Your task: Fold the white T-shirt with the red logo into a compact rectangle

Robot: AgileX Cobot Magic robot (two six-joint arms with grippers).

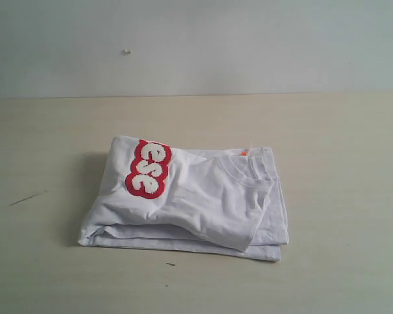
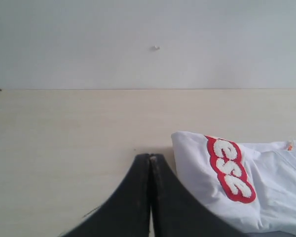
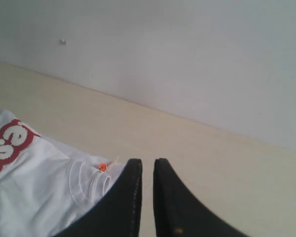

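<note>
The white T-shirt (image 1: 203, 203) lies folded into a thick, roughly rectangular bundle in the middle of the table. The red logo (image 1: 149, 170) shows on its upper left, wrapping over the fold. The ribbed collar (image 1: 249, 171) and orange neck tag (image 1: 243, 152) are at the upper right. My left gripper (image 2: 151, 156) is shut and empty, held high and well away from the T-shirt (image 2: 276, 187). My right gripper (image 3: 147, 161) is also held high and well away from it, jaws a narrow gap apart with nothing between them. Neither gripper appears in the exterior view.
The pale wooden table (image 1: 327, 131) extends on all sides of the bundle. A plain wall (image 1: 196, 46) rises behind its far edge. A dark scratch (image 1: 26, 197) marks the table at the left, and a small speck (image 1: 170, 264) lies near the front.
</note>
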